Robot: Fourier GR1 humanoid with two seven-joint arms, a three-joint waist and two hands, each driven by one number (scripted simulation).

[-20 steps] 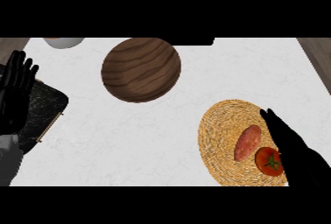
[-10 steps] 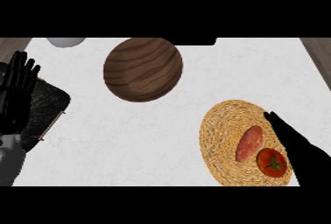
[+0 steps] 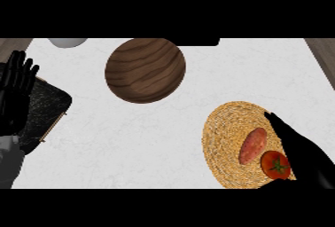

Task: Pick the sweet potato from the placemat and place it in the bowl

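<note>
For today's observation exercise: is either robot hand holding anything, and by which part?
Nothing is held. The right robot hand is open beside the tomato, not curled round the sweet potato; the left robot hand rests open at the left edge.

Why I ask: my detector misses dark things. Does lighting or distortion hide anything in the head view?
Head view: even light, no glare on the counter; the right hand reads as a flat black shape over the right edge of the placemat; the sweet potato is plainly lit; the bowl looks taller than wide.
</note>
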